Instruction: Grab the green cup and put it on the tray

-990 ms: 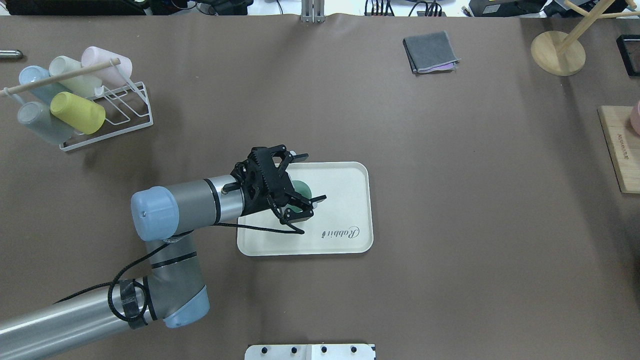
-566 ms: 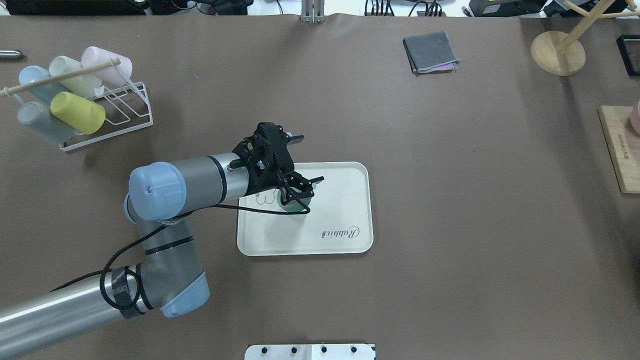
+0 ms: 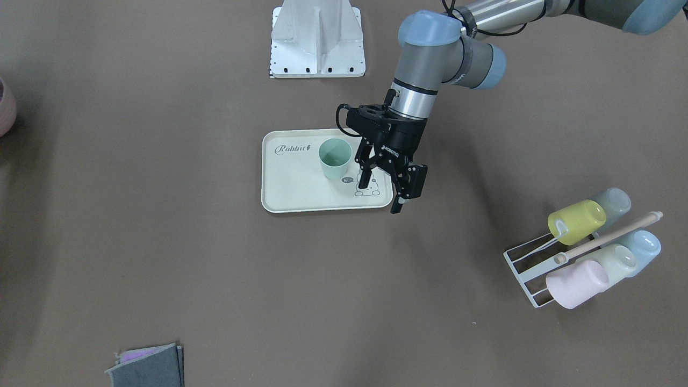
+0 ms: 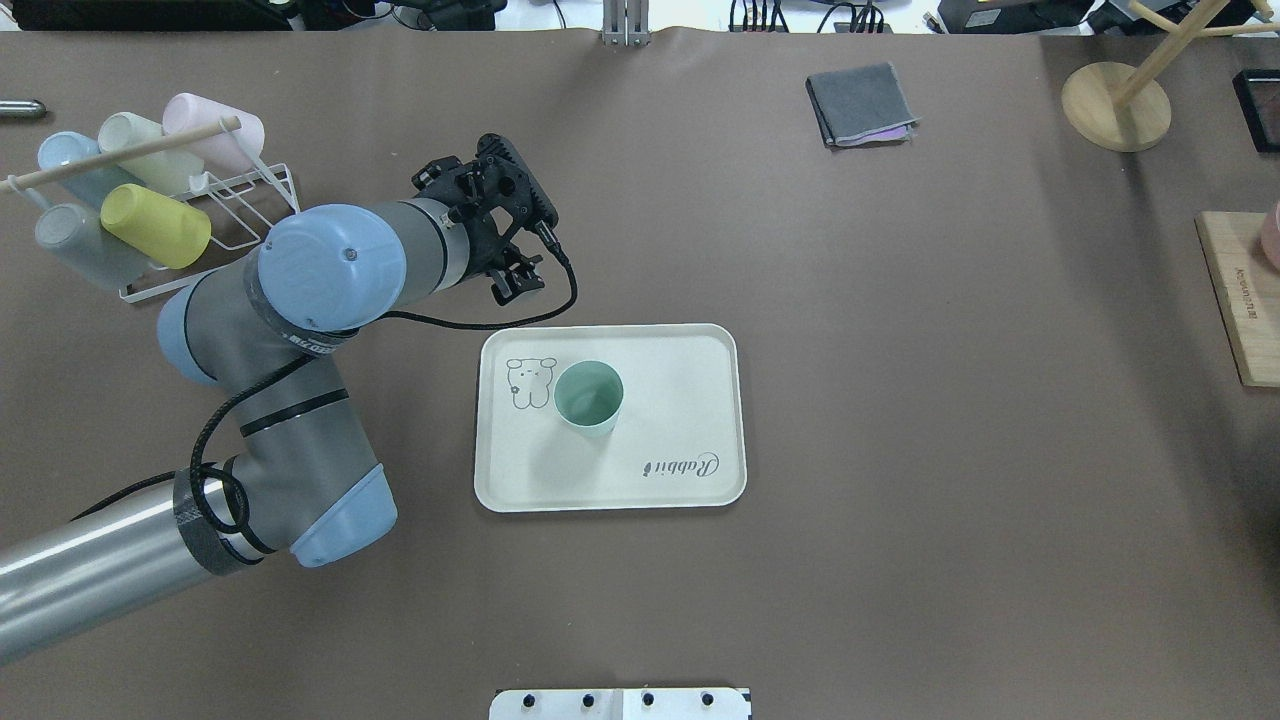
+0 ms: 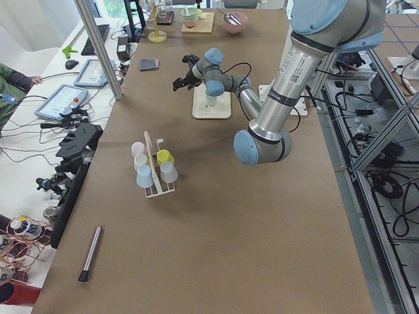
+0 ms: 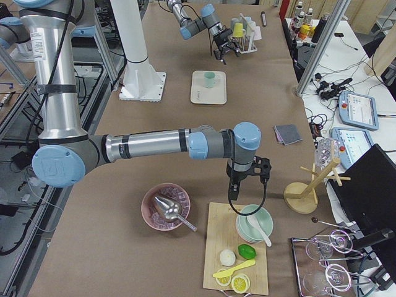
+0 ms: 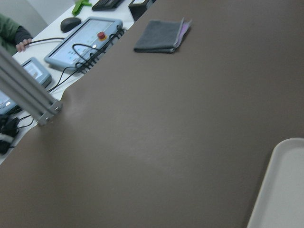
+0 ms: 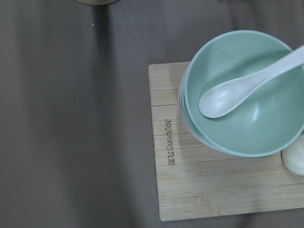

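The left gripper (image 3: 379, 196) hangs with its jaws spread wide and nothing between them. In the front-facing view it sits over the tray's corner by the bunny drawing, while the overhead view puts it past the tray's far edge, so it is probably raised well above the table. Its black cable (image 4: 520, 322) loops down from the wrist and shows close to the tray's far rim from overhead.

The green cup (image 3: 335, 158) stands upright, mouth up, on the tray (image 3: 301, 204), just beside the bunny drawing and apart from the fingers (image 3: 363, 181). The placing looks done, and a clean retreat seems to be the step in hand.

To do that well, the arm should rise or draw away from the cup rather than sweep across it, with the jaws wide and the wrist steady. The slack cable must not drag over the cup's lip, since a light plastic tumbler would likely tip at a small nudge. The path home should also stay clear of the white wire rack (image 4: 250, 235) and its cups.

The right gripper (image 6: 235, 192) shows only in the right side view, above a wooden board (image 8: 190, 190) with a green bowl (image 8: 256, 128), with its jaws wide open
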Controlling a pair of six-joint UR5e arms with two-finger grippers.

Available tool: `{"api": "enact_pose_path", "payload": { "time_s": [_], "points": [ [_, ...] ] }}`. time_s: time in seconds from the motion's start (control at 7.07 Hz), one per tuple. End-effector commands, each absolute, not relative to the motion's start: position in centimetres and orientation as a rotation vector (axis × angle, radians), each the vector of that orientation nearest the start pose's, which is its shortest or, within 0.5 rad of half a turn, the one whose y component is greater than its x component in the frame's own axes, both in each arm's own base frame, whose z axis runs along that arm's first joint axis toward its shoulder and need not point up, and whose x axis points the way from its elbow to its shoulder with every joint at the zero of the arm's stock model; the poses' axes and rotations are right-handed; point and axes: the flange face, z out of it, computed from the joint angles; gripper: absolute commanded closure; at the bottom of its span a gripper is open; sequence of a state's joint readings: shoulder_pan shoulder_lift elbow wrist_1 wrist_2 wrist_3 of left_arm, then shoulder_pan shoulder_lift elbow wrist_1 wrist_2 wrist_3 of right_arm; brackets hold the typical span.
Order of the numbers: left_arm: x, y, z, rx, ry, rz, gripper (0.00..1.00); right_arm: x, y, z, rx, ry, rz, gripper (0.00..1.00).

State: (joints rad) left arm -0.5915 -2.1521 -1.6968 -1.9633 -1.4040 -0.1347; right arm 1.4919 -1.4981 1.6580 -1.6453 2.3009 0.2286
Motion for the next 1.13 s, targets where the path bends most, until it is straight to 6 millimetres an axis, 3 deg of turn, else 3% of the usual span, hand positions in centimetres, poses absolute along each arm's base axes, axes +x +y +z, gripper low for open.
{"api": "enact_pose_path", "payload": {
  "time_s": [0.0,0.14,0.42,0.57,0.99],
  "points": [
    [44.1,-52.9,23.6,0.938,0.089,0.767,0.01,2.5,-52.7,59.0,-0.032,-0.734,0.11,0.0],
    [42.5,-54.2,24.1,0.86,0.025,0.768,0.01,2.5,-52.7,59.0,-0.032,-0.735,0.11,0.0],
    [40.9,-54.6,23.0,0.87,0.041,0.737,0.01,2.5,-52.7,58.9,-0.032,-0.737,0.11,0.0],
    [38.9,-55.7,22.8,0.865,0.053,0.717,0.01,2.5,-52.6,59.0,-0.034,-0.738,0.11,0.0],
    [29.2,-60.6,24.4,0.75,0.287,0.665,0.01,2.5,-52.5,59.0,-0.034,-0.74,0.11,0.0]
  ]
}}
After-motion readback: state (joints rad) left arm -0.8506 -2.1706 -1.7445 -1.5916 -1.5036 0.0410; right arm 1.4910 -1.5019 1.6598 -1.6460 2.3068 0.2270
